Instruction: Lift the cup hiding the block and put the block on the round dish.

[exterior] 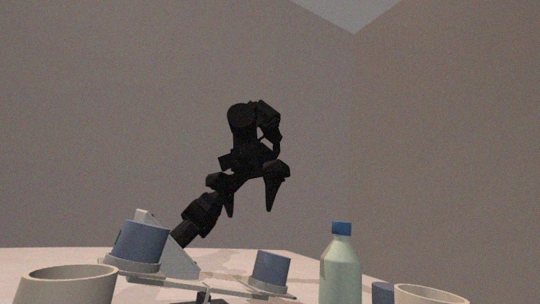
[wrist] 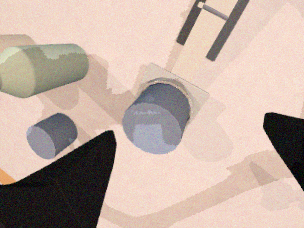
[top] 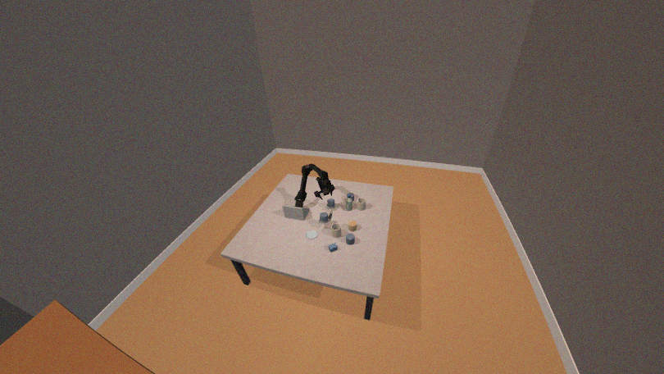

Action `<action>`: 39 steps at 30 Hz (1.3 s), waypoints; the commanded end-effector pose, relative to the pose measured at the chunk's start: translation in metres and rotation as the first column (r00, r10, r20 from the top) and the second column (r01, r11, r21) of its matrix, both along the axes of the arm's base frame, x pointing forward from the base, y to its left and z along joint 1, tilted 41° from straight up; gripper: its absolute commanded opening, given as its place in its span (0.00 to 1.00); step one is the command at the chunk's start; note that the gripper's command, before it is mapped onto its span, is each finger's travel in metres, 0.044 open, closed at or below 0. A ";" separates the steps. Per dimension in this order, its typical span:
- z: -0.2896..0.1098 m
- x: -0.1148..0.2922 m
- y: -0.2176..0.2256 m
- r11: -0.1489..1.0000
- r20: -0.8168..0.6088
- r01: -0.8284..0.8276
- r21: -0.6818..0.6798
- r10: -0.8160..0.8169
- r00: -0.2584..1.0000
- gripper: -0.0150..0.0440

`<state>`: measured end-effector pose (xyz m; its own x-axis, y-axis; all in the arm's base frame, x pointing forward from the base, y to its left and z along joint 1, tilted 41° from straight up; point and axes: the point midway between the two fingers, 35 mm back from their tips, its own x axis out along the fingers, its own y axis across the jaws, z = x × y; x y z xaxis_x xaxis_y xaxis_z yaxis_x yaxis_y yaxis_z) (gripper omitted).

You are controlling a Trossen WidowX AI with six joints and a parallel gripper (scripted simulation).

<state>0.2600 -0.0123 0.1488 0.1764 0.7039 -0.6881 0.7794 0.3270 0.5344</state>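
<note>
Our open, empty black hand (exterior: 249, 202) hangs above the lower blue plastic cup (exterior: 271, 268); bumping the other blue cup (exterior: 139, 241) ends everything.

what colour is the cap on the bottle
Blue. The bottle is pale green with a blue cap, clearest in the exterior view.

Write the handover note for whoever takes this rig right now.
Hand: open, empty, above the lower cup.
Balance: tilted; the near cup rides high, the lower cup sits on the dropped end, so the block is probably under it.
Dish: bare, nearer the table's front edge.
Done: nothing lifted.
Left: lift the lower cup only, set it away from the dish, put the block on the dish, release, retreat.
</note>
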 end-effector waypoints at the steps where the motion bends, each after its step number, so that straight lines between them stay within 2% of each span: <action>1: 0.001 0.007 0.014 0.998 -0.127 0.056 0.000 -0.056 0.990 1.00; 16: 0.007 0.022 0.072 0.960 -0.500 0.260 -0.105 -0.277 0.821 1.00; 39: -0.015 0.023 0.092 0.959 -0.502 0.262 -0.107 -0.279 0.818 1.00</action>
<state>0.2829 0.0753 0.1383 -0.0211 0.6547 -0.7556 0.9966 0.0743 0.0365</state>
